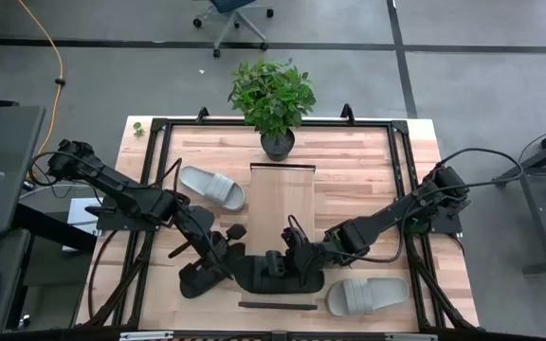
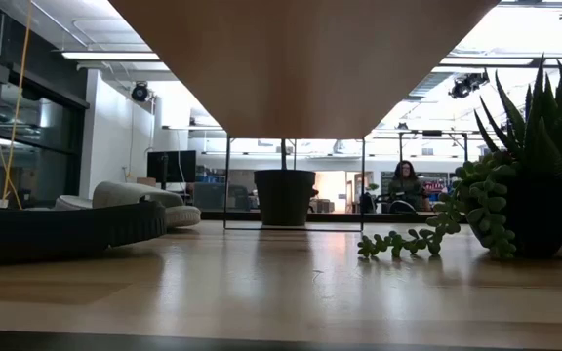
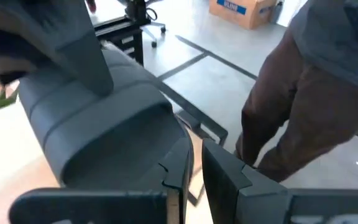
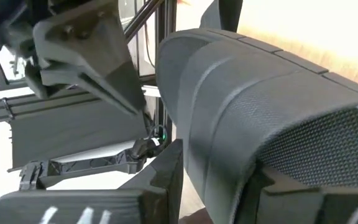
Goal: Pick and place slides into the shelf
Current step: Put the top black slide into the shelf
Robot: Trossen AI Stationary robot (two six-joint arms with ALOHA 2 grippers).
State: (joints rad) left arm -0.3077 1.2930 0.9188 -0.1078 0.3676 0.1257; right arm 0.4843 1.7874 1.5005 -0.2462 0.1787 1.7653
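One black slide (image 1: 275, 275) sits over the near end of the pale wood shelf (image 1: 281, 194). My right gripper (image 1: 294, 248) is shut on it. A second black slide (image 1: 200, 280) rests sole-down on the table left of the shelf and also shows in the low view (image 2: 57, 232). My left gripper (image 1: 224, 258) hovers between the two black slides. Its fingers stand a narrow gap apart (image 3: 196, 186), right beside the held slide's ribbed strap (image 3: 104, 124). One grey slide (image 1: 212, 187) lies at the far left, another (image 1: 368, 296) at the near right. My right gripper pinches the black slide's ribbed strap (image 4: 229, 143) between its two fingers, one finger (image 4: 160, 180) on the strap's outer side. It comes in slanting from the table's right. Whether the sole rests on the shelf is hidden by the arms. Whether my left gripper touches this slide, I cannot tell.
A potted plant (image 1: 273, 99) stands at the shelf's far end. A trailing succulent (image 2: 496, 205) sits near the low camera. A black frame (image 1: 159, 128) rims the table. A person in brown trousers (image 3: 303, 106) stands beyond the near edge.
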